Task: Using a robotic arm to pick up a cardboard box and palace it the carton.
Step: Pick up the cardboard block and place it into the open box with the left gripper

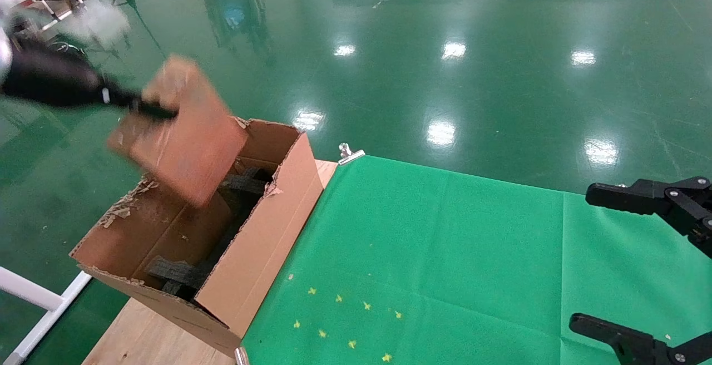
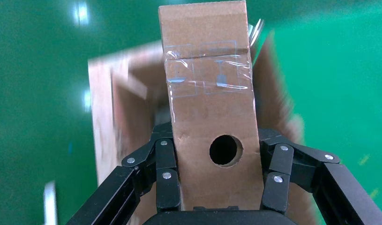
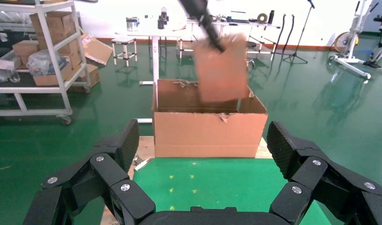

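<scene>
Cardboard box (taped, one round hole) sits clamped in the left gripper above the carton.

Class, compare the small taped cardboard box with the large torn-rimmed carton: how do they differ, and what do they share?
The small slim brown cardboard box is held in the air, tilted, by the left gripper; the large brown corrugated carton rests on the table. The box has clear tape and one round hole; the carton is open-topped with a ragged torn rim and black foam inside. Both are brown cardboard.

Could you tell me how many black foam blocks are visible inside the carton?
2: one foam block mid-carton under the held cardboard box, one at the near end; others may be hidden.
</scene>
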